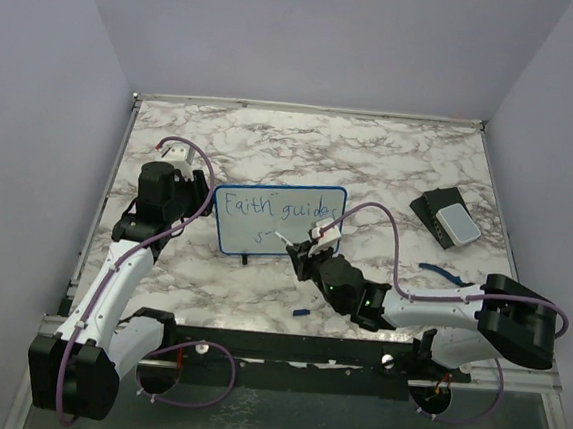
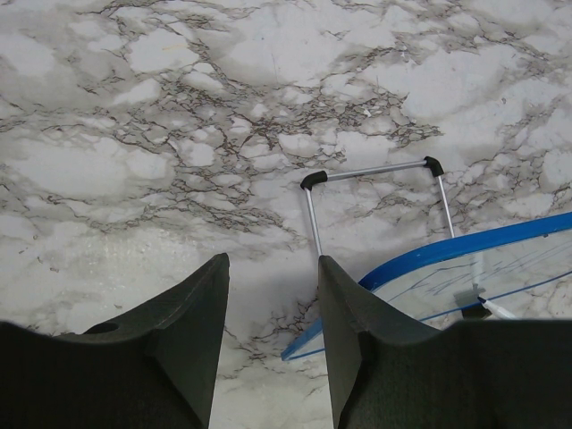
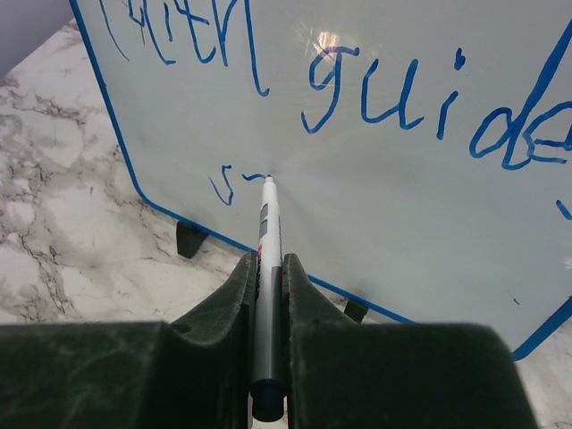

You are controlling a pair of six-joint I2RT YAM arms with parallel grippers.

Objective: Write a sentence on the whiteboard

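The right arm lies low across the grey-veined marble table [image 1: 372,152], forearm reaching left. The right gripper [image 3: 268,261] is clamped tight on a slim silver marker [image 3: 266,295] that runs straight ahead between its dark fingers. The marker's tip meets the small blue-framed whiteboard [image 3: 375,214] standing directly before the gripper. The thin blue handwritten sentence [image 3: 402,98] reads "Faith guides" above the tip, with a first small stroke of a second line just left of it. The left arm bends up at the elbow, wrist pointing down at the table. The left gripper [image 2: 273,264] is partly open and holds nothing, the board's blue edge just right of its right finger.
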